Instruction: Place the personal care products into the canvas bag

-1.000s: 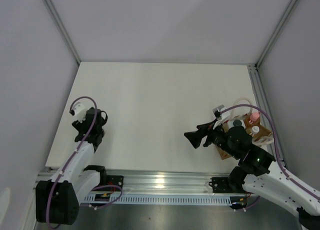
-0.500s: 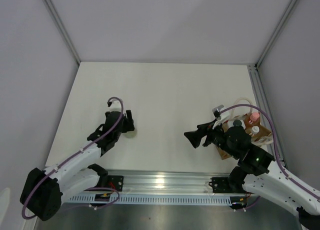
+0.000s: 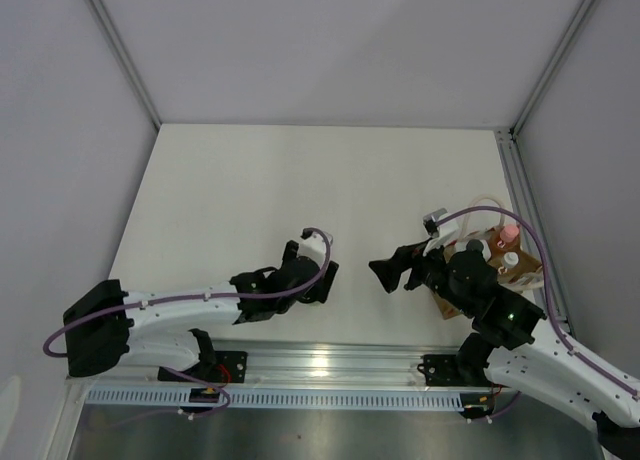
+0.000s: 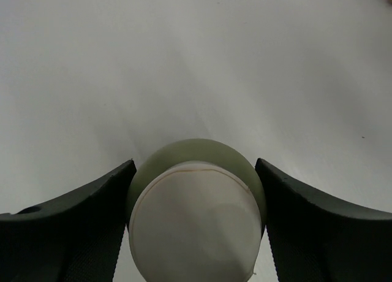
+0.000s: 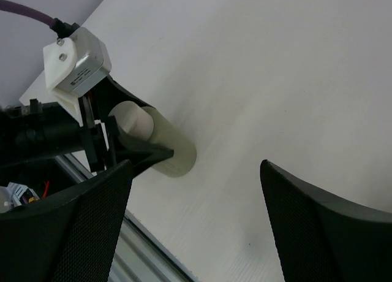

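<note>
lifting clear is advised: pale-green cylinder (image 4: 196,230), pinched in left end effector (image 4: 195,165) at tabletop (image 3: 300,180) 6 o'clock, is to be carried to 3 o'clock & released over canvas bag (image 3: 527,275). right end effector (image 5: 195,165): wide, empty.

On the left wrist camera the pale-green cylinder (image 4: 196,214) runs off the bottom edge, and from above I lose it entirely under the left gripper (image 3: 320,280). The right arm (image 3: 478,285) covers much of the canvas bag (image 3: 528,271). I see bottle caps (image 3: 511,260) there, and parts of the bottles' bodies.
</note>
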